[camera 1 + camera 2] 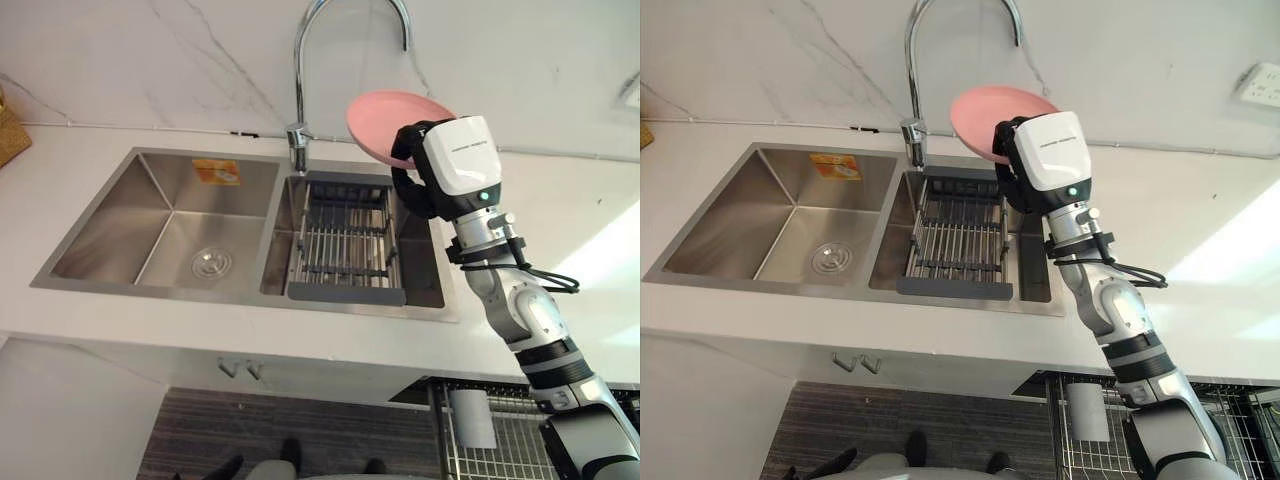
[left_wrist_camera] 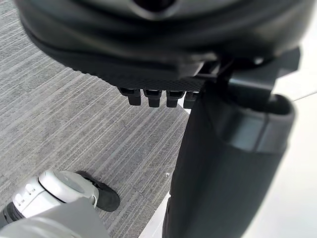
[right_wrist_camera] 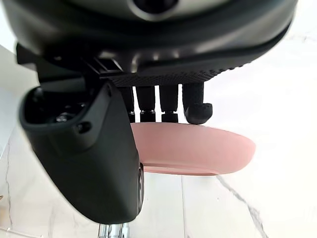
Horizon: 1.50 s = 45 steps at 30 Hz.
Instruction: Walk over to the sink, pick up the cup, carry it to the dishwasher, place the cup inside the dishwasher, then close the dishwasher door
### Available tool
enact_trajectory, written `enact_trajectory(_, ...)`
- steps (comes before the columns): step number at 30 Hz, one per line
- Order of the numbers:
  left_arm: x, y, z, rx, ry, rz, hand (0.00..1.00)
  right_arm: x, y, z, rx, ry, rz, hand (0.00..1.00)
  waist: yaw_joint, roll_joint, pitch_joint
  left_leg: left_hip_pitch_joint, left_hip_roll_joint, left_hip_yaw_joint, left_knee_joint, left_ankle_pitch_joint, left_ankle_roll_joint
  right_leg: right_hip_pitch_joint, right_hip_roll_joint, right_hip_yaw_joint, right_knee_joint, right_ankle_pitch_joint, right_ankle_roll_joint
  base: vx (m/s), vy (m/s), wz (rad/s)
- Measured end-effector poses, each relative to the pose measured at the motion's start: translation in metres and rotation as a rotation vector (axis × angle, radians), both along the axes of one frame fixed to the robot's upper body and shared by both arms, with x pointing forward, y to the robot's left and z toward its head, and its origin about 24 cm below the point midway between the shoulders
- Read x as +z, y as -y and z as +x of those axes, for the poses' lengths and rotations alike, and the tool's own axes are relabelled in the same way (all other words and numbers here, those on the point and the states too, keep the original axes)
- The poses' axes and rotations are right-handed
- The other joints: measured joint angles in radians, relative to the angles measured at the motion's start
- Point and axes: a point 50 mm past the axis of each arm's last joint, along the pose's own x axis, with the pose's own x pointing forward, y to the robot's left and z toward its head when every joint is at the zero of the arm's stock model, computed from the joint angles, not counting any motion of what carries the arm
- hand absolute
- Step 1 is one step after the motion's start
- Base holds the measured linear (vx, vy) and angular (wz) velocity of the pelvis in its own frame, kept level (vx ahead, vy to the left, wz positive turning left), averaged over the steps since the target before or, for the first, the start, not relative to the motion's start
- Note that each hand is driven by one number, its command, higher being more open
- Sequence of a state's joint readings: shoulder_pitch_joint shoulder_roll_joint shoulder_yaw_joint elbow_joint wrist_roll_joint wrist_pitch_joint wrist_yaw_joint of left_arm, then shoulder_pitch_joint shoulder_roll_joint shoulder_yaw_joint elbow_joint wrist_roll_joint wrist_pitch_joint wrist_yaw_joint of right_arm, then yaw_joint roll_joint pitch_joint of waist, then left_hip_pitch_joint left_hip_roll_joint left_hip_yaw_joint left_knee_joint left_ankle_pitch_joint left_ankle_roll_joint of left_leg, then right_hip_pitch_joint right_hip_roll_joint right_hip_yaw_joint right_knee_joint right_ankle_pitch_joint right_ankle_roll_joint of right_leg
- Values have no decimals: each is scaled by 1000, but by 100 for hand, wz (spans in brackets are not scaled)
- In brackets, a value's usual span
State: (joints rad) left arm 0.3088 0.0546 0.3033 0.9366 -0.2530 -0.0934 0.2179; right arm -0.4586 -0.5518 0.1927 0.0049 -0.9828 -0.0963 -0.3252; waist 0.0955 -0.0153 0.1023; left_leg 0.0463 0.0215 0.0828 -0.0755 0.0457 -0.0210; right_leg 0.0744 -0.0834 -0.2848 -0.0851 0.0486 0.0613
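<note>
Right hand [image 3: 163, 77] pinches smooth, round pink plate [image 3: 198, 148].

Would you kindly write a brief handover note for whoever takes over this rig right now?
Right hand: fingers curled on a pink plate, held above the sink by the faucet; it is a plate, no cup.
Left hand: hangs over the floor, holding nothing.
Done: at the sink, item picked up.
Left: carry to the dishwasher rack at lower right, place it, then close up.

No readable txt; sink sticker [image 1: 216, 171] illegible.
</note>
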Motion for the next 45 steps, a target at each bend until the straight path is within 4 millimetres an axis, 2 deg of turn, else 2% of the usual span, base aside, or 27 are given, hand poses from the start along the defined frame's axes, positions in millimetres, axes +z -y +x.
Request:
enact_trajectory(4,-1,4,-10,10,-10,-2,100,4,-6,-4,46,23,-11,0,-2,-2,-2,-8,-1,46,74,-59,2,-38,3,128,0,25,-4,13,42,-100)
enact_trajectory(7,-1,6,-1,-52,-2,3,100,6,1,-6,25,31,-6,0,-19,-1,-9,-38,-5,49,140,-110,12,-96,6,239,8,61,5,-19,57,-112)
enact_trajectory(9,-1,7,8,-111,6,10,100,-1,10,-9,-7,16,59,0,-30,-2,-7,-48,-3,83,200,-154,23,-142,16,320,52,89,15,-46,93,-125)
enact_trajectory(10,0,6,9,-118,6,14,100,-5,11,-9,-17,7,74,0,-39,-1,-7,-47,0,98,217,-164,27,-156,21,325,80,89,15,-91,82,-136)
enact_trajectory(11,0,2,11,-116,10,24,100,-10,11,-10,-29,0,116,0,-45,3,-3,-38,29,151,232,-180,46,-177,41,306,96,120,10,-104,38,-125)
enact_trajectory(12,1,0,12,-111,13,28,100,-9,9,-10,-25,13,135,0,-39,3,2,-30,36,190,224,-182,50,-194,40,241,142,96,-16,-198,46,-151)
enact_trajectory(13,1,-2,14,-87,20,27,100,-9,7,-11,-18,31,155,0,-37,9,8,-19,46,237,221,-183,50,-230,10,86,313,-15,-88,-172,20,-132)
enact_trajectory(14,2,-4,14,-59,27,26,100,-8,5,-12,-8,53,166,0,-37,14,7,-6,64,283,220,-183,50,-227,-36,-67,484,-112,-101,-177,38,-127)
enact_trajectory(16,3,-10,12,-23,21,37,100,-6,3,-14,9,82,170,0,-25,21,-4,-6,103,353,226,-181,47,-156,-100,-219,591,-174,-105,-81,7,-113)
enact_trajectory(17,3,-12,11,-15,15,44,100,-5,3,-14,15,84,169,0,-23,20,-9,-11,114,370,233,-179,43,-133,-110,-238,580,-180,-98,-29,-67,-107)
enact_trajectory(18,3,-14,10,11,9,50,100,-5,2,-15,25,90,166,0,-15,13,-17,-30,133,399,250,-176,37,-76,-108,-246,501,-173,-78,-39,-143,-97)
enact_trajectory(19,4,-18,12,27,9,56,100,-3,1,-15,34,100,164,0,-9,-7,-28,-62,134,403,268,-173,29,-21,-106,-236,329,-99,-33,-50,-181,-89)
enact_trajectory(20,4,-18,14,30,11,53,100,-3,1,-15,35,109,161,0,-8,-24,-34,-77,132,403,277,-168,20,3,-91,-204,236,-82,3,-73,-256,-69)
enact_trajectory(21,3,-14,19,26,13,37,100,-2,3,-15,29,112,151,0,-2,-32,-36,-98,126,403,288,-161,8,36,-71,-197,110,-64,22,-90,-282,-56)
enact_trajectory(24,-3,4,17,3,-8,-4,100,-1,12,-14,-4,101,129,0,-3,-16,-32,-109,133,354,299,-150,-12,43,-46,-155,46,-63,27,-118,-228,-51)
enact_trajectory(28,-3,5,15,-26,-23,3,100,2,42,-30,-113,115,184,0,-16,-14,-30,-103,137,331,247,-122,-30,20,-23,-128,42,-70,16,-116,-109,-19)
enact_trajectory(29,-4,5,12,-33,-32,8,100,0,50,-38,-140,119,214,0,-32,-14,-30,-91,130,332,206,-91,-27,11,-23,-125,44,-68,13,-38,-39,-8)
enact_trajectory(31,-3,4,9,-39,-38,15,100,-7,56,-45,-171,102,235,0,-42,-16,-29,-74,124,334,173,-71,-29,12,-23,-123,44,-66,11,-16,-34,-6)
enact_trajectory(33,-3,4,9,-39,-35,21,100,-25,62,-52,-209,40,260,0,-46,-16,-29,-55,115,338,143,-56,-34,17,-24,-119,44,-65,11,16,1,-5)
enact_trajectory(38,-2,5,13,-66,-17,29,100,-59,60,-64,-251,-86,329,0,-53,-17,-17,-54,100,331,112,-37,-35,12,-31,-126,44,-63,14,14,15,5)
enact_trajectory(41,-2,5,19,-104,-6,32,100,-70,63,-64,-287,-125,354,0,-56,-14,9,-83,93,323,115,-34,-30,-12,-41,-131,48,-58,19,-30,38,9)
enact_trajectory(45,2,4,41,-162,48,51,100,-82,69,-52,-347,-163,377,0,-55,-12,69,-144,79,309,127,-25,-16,-61,-53,-141,51,-41,23,-55,45,10)
